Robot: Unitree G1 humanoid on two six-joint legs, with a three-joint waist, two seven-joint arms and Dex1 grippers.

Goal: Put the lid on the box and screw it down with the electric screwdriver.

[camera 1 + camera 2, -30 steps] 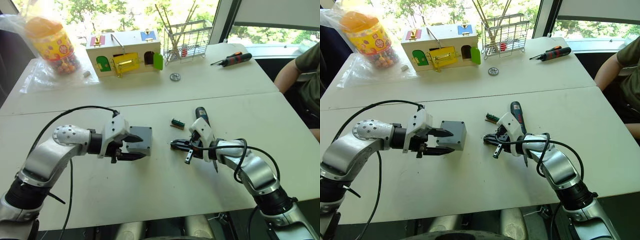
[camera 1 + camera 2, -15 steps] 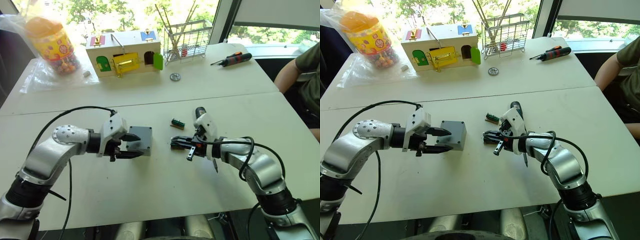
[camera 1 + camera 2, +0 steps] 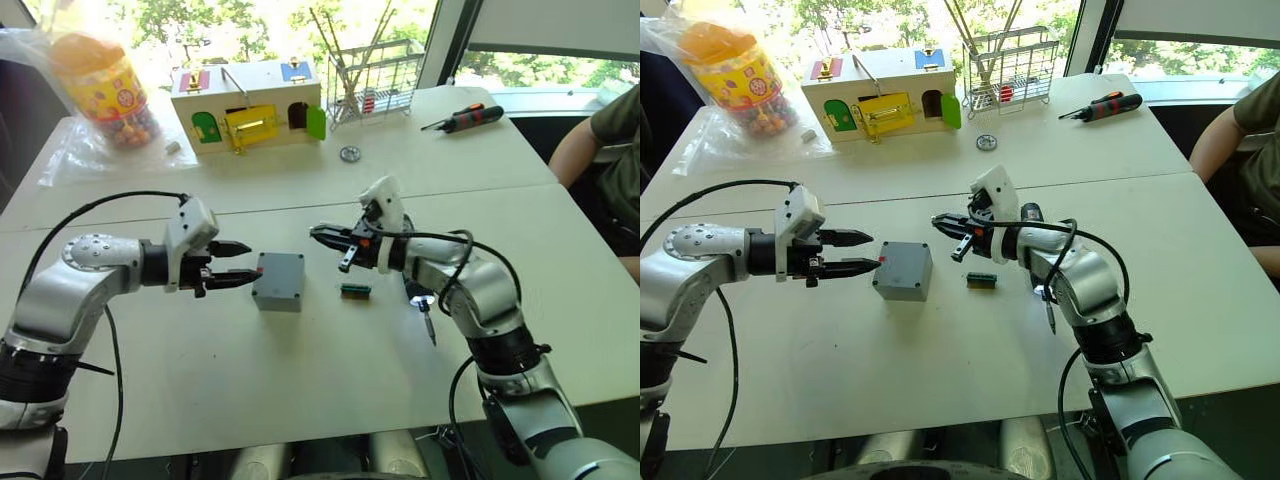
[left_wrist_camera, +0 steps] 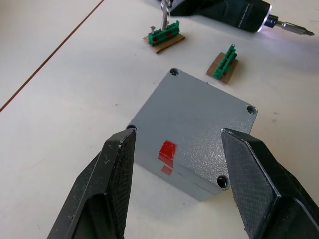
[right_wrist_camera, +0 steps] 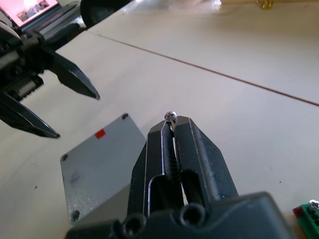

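On the white table [image 3: 300, 400], grey box [image 3: 279, 281] with red square, between spread left gripper [image 3: 238, 263] and screw-pinching right gripper [image 5: 171, 121]

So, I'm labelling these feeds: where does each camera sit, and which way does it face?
Eyes: on the head, facing forward and down over the table; both arms show.
Left wrist: on that wrist, facing the box through the open left gripper.
Right wrist: facing the box past the right gripper, shut on a screw.
All share the box.
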